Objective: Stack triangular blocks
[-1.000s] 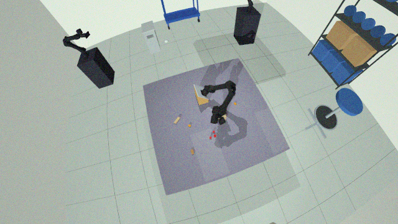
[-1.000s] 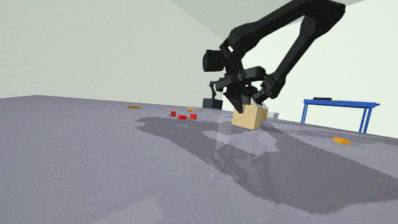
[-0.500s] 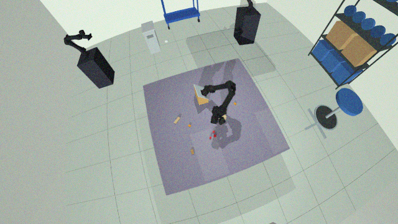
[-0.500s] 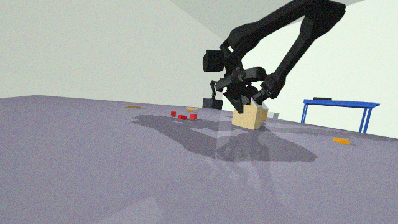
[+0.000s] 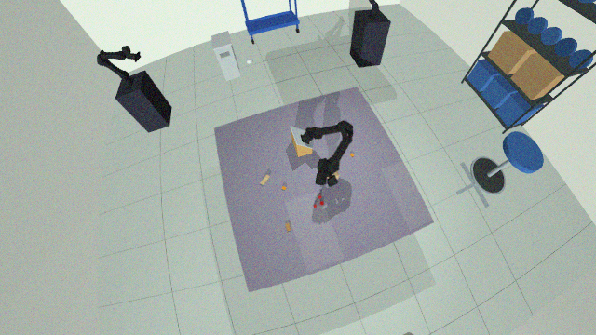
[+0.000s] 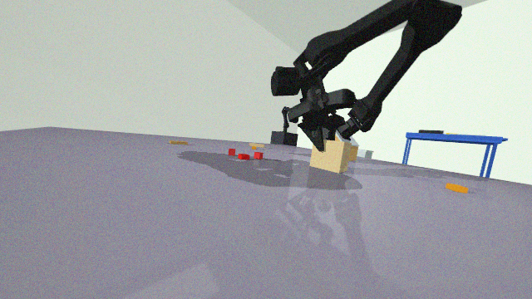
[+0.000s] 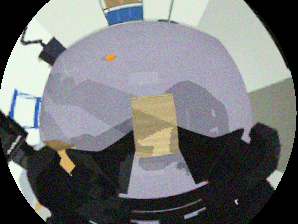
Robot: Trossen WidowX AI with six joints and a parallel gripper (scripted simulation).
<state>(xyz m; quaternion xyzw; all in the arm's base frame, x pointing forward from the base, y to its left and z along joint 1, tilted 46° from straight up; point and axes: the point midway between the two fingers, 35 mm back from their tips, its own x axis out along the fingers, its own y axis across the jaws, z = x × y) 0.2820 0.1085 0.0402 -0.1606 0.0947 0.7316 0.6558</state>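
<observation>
The two triangular blocks show together as one pale wooden square block [image 5: 336,176] [image 6: 330,159] [image 7: 154,111], with a square end face toward the exterior camera. It stands on the purple table top, and its top looks about level. The seam between the sloped faces is too faint to make out now. My gripper [image 5: 327,180] [image 6: 329,144] [image 7: 153,129] is open around the block, one finger on either side, pointing down from above. One fingertip shows in front of the block's end face in the exterior view; the other is hidden. Whether the fingers still touch the block cannot be told.
Red cubes [image 5: 321,203] [image 6: 243,156] lie near the gripper. An orange piece [image 5: 352,154] [image 6: 456,188] [image 7: 110,57] lies on the block's other side. A wooden wedge with a pale sloped top [image 5: 304,151] stands by the arm's base. A yellow piece [image 5: 264,180] and small orange pieces [image 5: 284,188] lie farther off.
</observation>
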